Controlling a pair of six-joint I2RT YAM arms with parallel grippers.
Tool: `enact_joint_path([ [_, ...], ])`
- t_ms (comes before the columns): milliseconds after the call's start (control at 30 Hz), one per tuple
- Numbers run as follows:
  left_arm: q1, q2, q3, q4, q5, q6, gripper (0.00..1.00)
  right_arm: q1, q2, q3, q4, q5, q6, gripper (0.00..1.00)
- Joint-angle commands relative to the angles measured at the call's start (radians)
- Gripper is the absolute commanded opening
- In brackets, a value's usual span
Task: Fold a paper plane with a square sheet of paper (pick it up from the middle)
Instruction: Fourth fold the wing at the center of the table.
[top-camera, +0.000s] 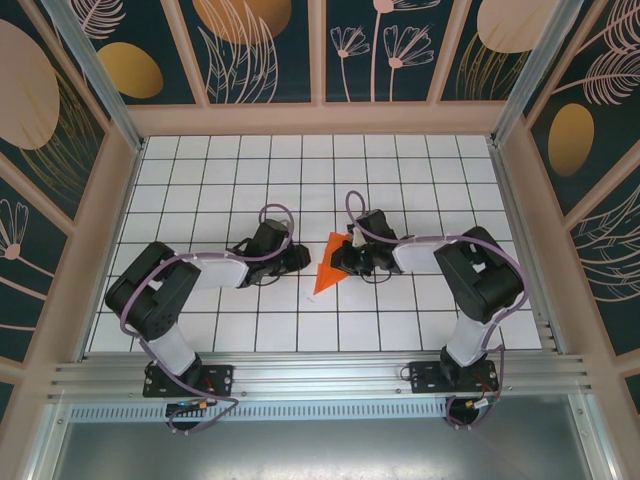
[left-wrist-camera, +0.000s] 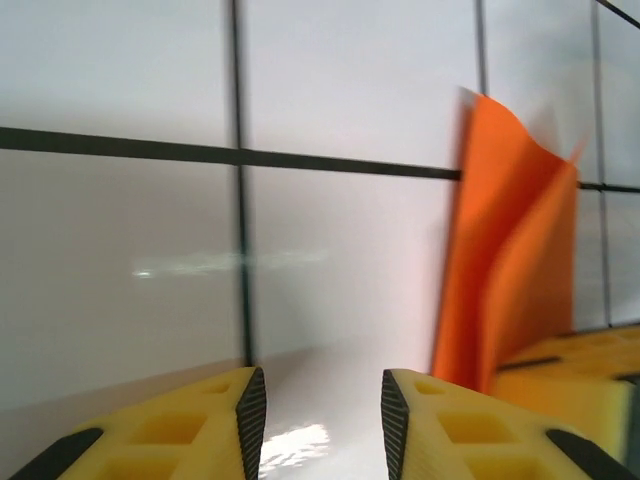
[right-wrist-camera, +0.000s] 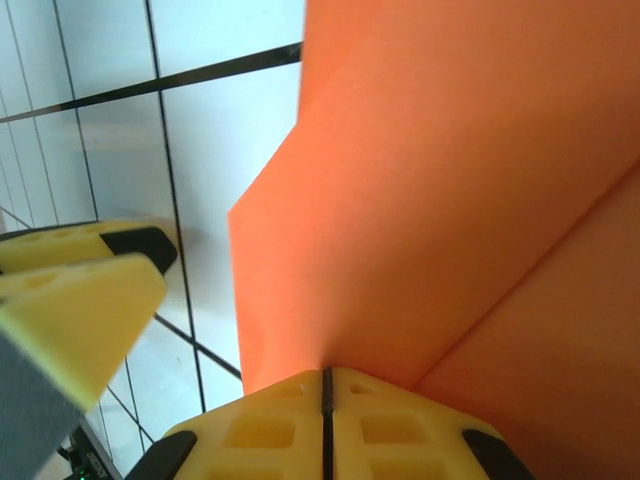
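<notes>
The square sheet of paper (top-camera: 328, 266) is bright orange and folded into a narrow pointed wedge with creased layers. It stands on edge at the table's centre, its tip toward the near left. My right gripper (top-camera: 347, 262) is shut on the paper's edge; in the right wrist view the pads of the right gripper (right-wrist-camera: 326, 385) meet with the orange paper (right-wrist-camera: 430, 190) pinched between them. My left gripper (top-camera: 303, 258) is just left of the paper. In the left wrist view the left gripper (left-wrist-camera: 324, 410) is open with bare tile between its fingers, and the paper (left-wrist-camera: 505, 290) rises to its right, apart from the fingers.
The white grid table (top-camera: 230, 170) has dark floral panels in pink frames on three sides and an aluminium rail (top-camera: 320, 378) at the near edge. The two grippers face each other closely over the centre. The left gripper's yellow fingers (right-wrist-camera: 80, 290) show in the right wrist view.
</notes>
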Motion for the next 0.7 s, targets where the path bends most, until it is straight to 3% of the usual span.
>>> enact_joint_path([
  [0, 0.006, -0.044, -0.012, -0.085, -0.117, -0.01, 0.38, 0.027, -0.044, 0.023, -0.014, -0.006, -0.006, 0.1],
  [167, 0.005, -0.045, -0.008, -0.092, -0.118, -0.005, 0.36, 0.05, -0.029, 0.012, 0.009, 0.004, 0.021, 0.1],
  [467, 0.006, -0.035, -0.012, -0.046, -0.012, 0.03, 0.28, 0.052, -0.025, 0.029, -0.064, 0.079, 0.005, 0.1],
  [667, 0.006, -0.041, -0.032, 0.083, 0.19, 0.057, 0.28, 0.052, -0.039, 0.034, -0.058, 0.077, -0.001, 0.1],
])
